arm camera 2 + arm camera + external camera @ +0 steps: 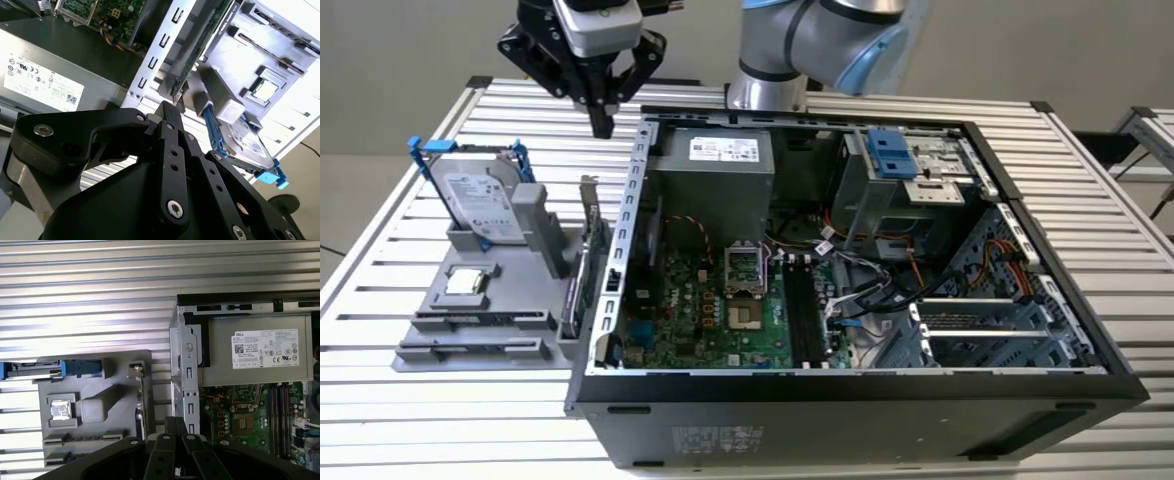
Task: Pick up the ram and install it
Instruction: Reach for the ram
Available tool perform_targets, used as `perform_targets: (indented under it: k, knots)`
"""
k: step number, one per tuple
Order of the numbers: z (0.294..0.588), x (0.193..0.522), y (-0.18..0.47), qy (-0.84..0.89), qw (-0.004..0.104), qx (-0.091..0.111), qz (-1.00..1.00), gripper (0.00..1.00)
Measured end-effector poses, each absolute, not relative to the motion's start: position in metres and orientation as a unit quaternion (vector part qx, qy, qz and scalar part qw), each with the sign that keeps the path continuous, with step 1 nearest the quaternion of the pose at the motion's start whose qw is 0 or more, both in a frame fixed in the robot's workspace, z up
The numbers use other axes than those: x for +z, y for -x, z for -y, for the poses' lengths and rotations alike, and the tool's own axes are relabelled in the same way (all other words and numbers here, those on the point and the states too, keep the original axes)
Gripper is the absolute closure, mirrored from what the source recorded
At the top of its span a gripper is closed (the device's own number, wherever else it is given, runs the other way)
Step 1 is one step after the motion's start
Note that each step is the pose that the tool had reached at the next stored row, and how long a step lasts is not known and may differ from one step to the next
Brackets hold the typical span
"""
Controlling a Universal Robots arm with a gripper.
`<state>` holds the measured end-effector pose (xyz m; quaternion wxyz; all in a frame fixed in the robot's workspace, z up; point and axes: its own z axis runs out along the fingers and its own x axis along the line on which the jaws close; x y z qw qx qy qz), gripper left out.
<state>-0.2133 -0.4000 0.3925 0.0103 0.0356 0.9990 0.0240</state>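
Note:
The ram shows edge-on as a thin dark strip [487,318] in a front slot of the grey parts holder [427,290], at the exterior view's left. The first wrist view has the same strip [85,436]. My gripper [600,125] hangs well above the table behind the holder, close to the open computer case's rear corner. Its black fingers [175,427] are pressed together with nothing between them, as the second wrist view's fingers [167,112] also show. The black memory slots [798,310] lie on the green motherboard inside the case.
The holder also carries a hard drive with blue rails [478,200], a square silver chip [464,283] and a green card standing on edge [591,250] next to the case wall. The open case [640,200] holds a grey power supply [714,175], cables and drive bays.

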Motion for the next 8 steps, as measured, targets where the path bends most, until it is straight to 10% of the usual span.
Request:
perform_targets:
  k: [8]
  knots:
    - [0.4001,0.3924,0.2195,-0.036,0.010,0.024,-0.999,1.00]
